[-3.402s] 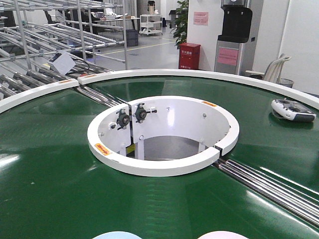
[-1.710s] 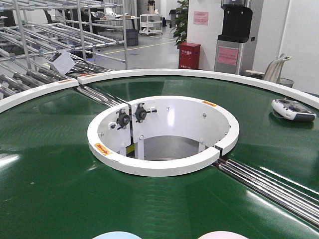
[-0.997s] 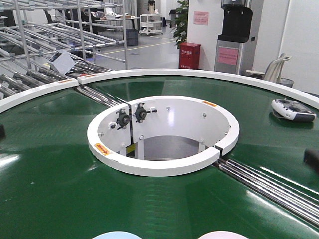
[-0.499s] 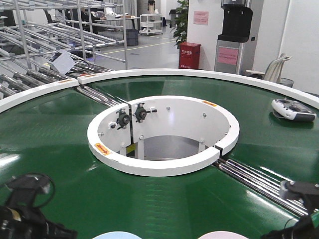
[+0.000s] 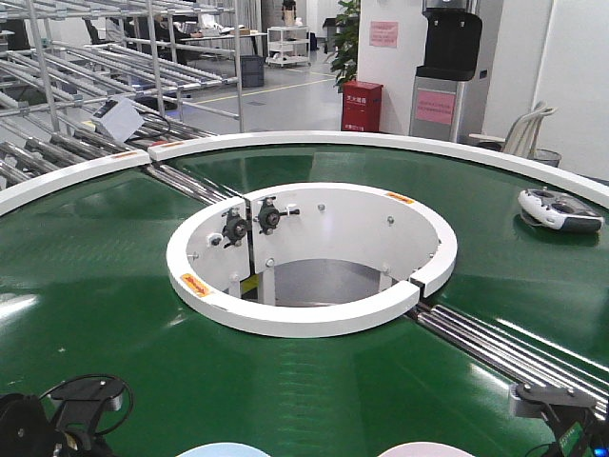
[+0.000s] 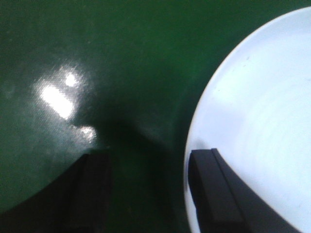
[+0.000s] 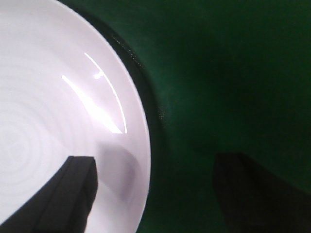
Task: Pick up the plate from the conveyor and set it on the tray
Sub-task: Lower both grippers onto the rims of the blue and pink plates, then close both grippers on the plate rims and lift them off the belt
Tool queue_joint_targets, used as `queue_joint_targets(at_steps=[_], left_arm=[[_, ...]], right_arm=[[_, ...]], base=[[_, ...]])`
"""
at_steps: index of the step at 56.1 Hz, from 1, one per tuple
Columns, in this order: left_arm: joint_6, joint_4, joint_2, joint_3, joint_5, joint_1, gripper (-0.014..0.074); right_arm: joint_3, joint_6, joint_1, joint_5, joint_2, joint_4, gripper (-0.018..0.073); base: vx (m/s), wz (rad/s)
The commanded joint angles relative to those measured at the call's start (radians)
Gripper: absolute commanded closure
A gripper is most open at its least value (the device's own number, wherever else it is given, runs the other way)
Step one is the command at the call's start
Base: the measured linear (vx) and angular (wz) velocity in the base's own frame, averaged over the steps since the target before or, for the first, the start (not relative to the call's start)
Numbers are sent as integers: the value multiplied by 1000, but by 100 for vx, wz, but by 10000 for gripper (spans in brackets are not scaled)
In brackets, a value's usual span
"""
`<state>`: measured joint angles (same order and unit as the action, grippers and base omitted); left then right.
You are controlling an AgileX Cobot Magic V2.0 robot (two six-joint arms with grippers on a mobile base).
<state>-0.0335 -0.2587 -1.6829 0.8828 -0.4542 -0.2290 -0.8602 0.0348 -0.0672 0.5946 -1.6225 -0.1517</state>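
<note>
The conveyor's dark green belt (image 5: 105, 286) fills the front view. At its near edge the tops of two plates show, a pale blue plate (image 5: 224, 449) and a pale pink plate (image 5: 425, 449). In the left wrist view my left gripper (image 6: 149, 158) is open astride the blue plate's (image 6: 257, 121) left rim, one finger (image 6: 209, 179) over the plate, the other over the belt. My right gripper (image 7: 156, 162) is open astride the pink plate's (image 7: 53, 111) right rim, one finger (image 7: 77, 184) over the plate. The tray is out of view.
A white central ring (image 5: 314, 319) stands mid-belt, with steel roller strips (image 5: 504, 352) running off to the right. A grey remote controller (image 5: 559, 210) lies at the far right rim. Metal racks (image 5: 86, 67) stand behind on the left.
Both arms came into the front view at the bottom corners and have since sunk lower toward the near edge. The two plates have not moved.
</note>
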Motion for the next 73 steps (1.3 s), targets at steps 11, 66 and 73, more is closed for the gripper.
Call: queue_joint_targets(at_steps=[11,66,73], left_arm=[[-30,-44,33,31,68,-30,132],[-37,-71,49,31,55,-59,603],[-37,-70,154,31,56,-59,603]], right_arm=[[-30,14,5,-54,28,-7,24],[-30,36,5,-33,27,-5,572],[-30,36,6,-26,124,-5,572]], base=[[0,0],[0,0],[0,0]])
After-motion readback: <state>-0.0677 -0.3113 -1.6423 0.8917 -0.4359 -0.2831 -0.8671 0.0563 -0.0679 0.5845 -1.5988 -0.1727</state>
